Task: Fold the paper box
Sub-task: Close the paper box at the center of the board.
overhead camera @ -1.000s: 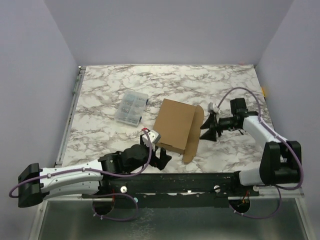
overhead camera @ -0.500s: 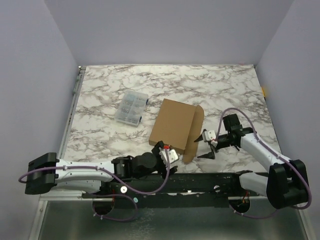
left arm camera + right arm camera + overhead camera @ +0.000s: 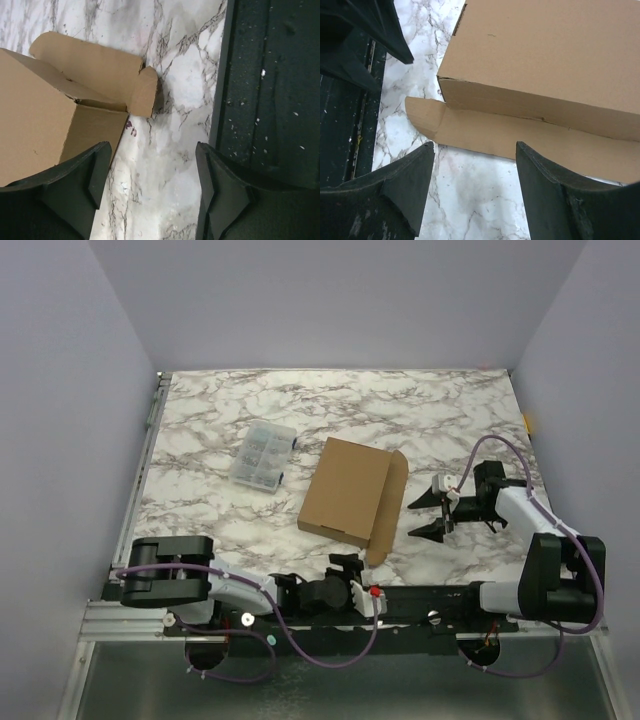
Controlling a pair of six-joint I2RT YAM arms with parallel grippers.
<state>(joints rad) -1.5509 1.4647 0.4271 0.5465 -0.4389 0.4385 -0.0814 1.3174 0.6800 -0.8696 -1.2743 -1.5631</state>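
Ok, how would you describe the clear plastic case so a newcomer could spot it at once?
On the marble table, look left of centre, just left of the brown paper box and apart from it. There lies the clear plastic case. It is small, see-through and split into compartments, unlike the plain cardboard beside it.

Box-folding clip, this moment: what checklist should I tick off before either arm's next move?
1. Left hand open and empty: ok.
2. Right hand open and empty: ok.
3. Long side flap of the plain brown cardboard box tucked in: not ok, it lies flat on the marble table.
4. Small clear plastic compartment case apart from the box: ok.
5. Box's far end closed: cannot tell.
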